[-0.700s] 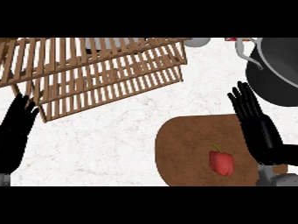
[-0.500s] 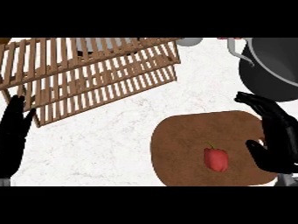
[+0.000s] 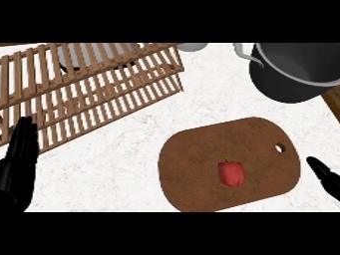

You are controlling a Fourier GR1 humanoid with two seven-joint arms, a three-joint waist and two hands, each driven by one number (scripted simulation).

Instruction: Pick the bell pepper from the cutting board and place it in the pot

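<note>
Table [image 3: 121,164] — white marbled top, carrying everything listed below.

Wooden rack [image 3: 77,89] — slatted, brown, spread over the upper left of the table; a grey round object shows through its slats near the top, too hidden to name.

Cutting board [image 3: 202,174] — brown, rounded corners, a small hole near its right edge; lies lower right of centre, well apart from the rack.

Pot [image 3: 301,69] — dark grey with a lighter rim and a side handle, standing at the upper right, beyond the board's far corner and not touching it.

Left hand [image 3: 14,167] — black, at the lower left edge, fingers straight and together, pointing up toward the rack's near edge; holds nothing.

Right hand [image 3: 334,182] — black, only straight fingers show at the lower right edge, just beside the board's right rim; holds nothing and is apart from the pepper.

Bell pepper [image 3: 231,173] — red with a short green stem, lying on the board a little right of its middle, untouched by either hand.

No brand, label or writing can be read on any item.
</note>
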